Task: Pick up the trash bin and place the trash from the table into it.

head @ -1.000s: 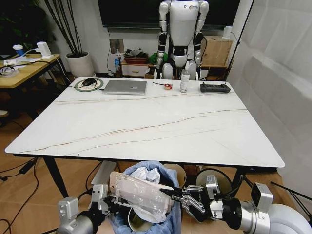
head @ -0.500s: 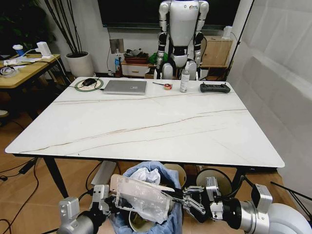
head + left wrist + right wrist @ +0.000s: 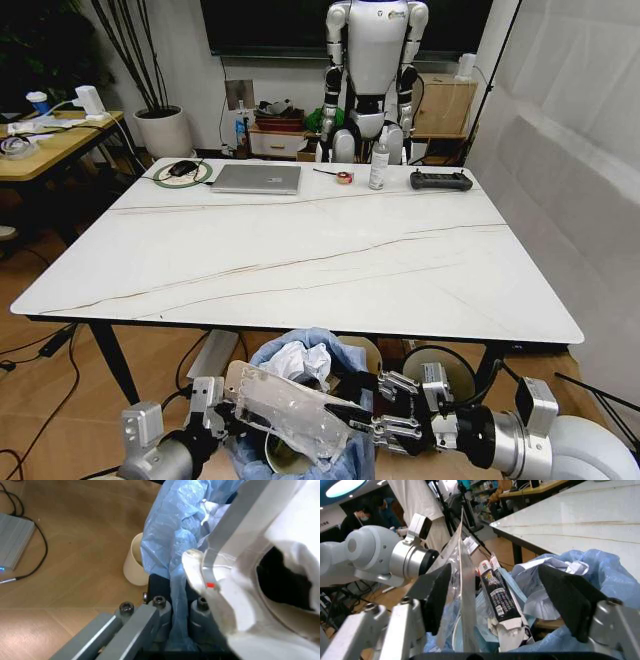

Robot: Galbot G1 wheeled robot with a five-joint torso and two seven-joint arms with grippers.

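- Light-blue crinkled plastic lines the trash bin (image 3: 300, 400), which sits low at the near edge of the desk (image 3: 300, 250), below the tabletop and between the two arms.
- White crumpled paper (image 3: 300, 358) lies at the top of the bin, and the right wrist view shows a black-and-red printed wrapper (image 3: 497, 596) standing among the litter inside the blue liner.
- A clear plastic tray (image 3: 285, 405) lies tilted across the bin's mouth, running from the left gripper towards the right one.
- The left gripper (image 3: 215, 405) is at the bin's left side; in the left wrist view its fingers (image 3: 155, 618) are pressed together on the blue bag (image 3: 170, 555) at the rim, with white paper bulging just beside them.
- The right gripper (image 3: 385, 415) is at the bin's right side with its fingers (image 3: 437, 592) spread wide; the clear tray stands edge-on close to one finger in the right wrist view, and whether it touches cannot be told.
- The marble desk top is bare across its middle and near half; at its far edge stand a silver laptop (image 3: 257, 179), a clear spray bottle (image 3: 379, 163) and a black controller (image 3: 441, 180).
- A cream bucket (image 3: 134, 564) stands on the wooden floor beside the bin in the left wrist view.
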